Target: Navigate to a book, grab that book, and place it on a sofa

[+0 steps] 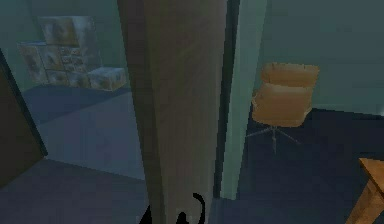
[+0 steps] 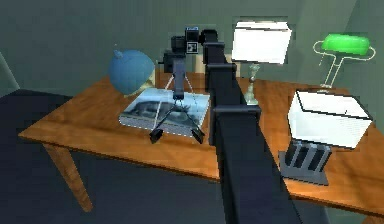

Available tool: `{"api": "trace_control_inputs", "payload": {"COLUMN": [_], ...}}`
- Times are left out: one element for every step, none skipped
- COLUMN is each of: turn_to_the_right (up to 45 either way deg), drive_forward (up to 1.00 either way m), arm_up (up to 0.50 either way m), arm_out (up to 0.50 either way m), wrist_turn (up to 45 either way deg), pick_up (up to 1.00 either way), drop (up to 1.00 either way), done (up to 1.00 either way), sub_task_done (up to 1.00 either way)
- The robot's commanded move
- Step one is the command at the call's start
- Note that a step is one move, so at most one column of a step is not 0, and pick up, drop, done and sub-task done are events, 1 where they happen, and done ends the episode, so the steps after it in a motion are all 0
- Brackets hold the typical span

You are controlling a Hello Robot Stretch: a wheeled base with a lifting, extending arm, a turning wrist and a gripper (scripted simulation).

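Observation:
A flat book with a grey-blue cover lies on a wooden table in the arm side view. The dark arm bar reaches up over the table from the bottom edge. Its gripper hangs in front of the book, with the thin fingers running down across the cover. With the book on the table behind the gripper, it holds nothing.
On the table stand a blue globe, a white-shaded lamp, a green desk lamp and a second white-shaded lamp on a dark base. In the forward view a wall edge rises close ahead, a tan chair to its right, stacked boxes to its left.

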Motion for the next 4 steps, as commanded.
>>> {"api": "trace_control_inputs", "payload": {"turn_to_the_right": [0.0,0.0,0.0,0.0], "drive_forward": [0.0,0.0,0.0,0.0], "arm_up": [0.0,0.0,0.0,0.0], "arm_out": [0.0,0.0,0.0,0.0], "wrist_turn": [45.0,45.0,45.0,45.0], "pick_up": [0.0,0.0,0.0,0.0], "drop": [0.0,0.0,0.0,0.0], "done": [0.0,0.0,0.0,0.0], "sub_task_done": [0.0,0.0,0.0,0.0]}}
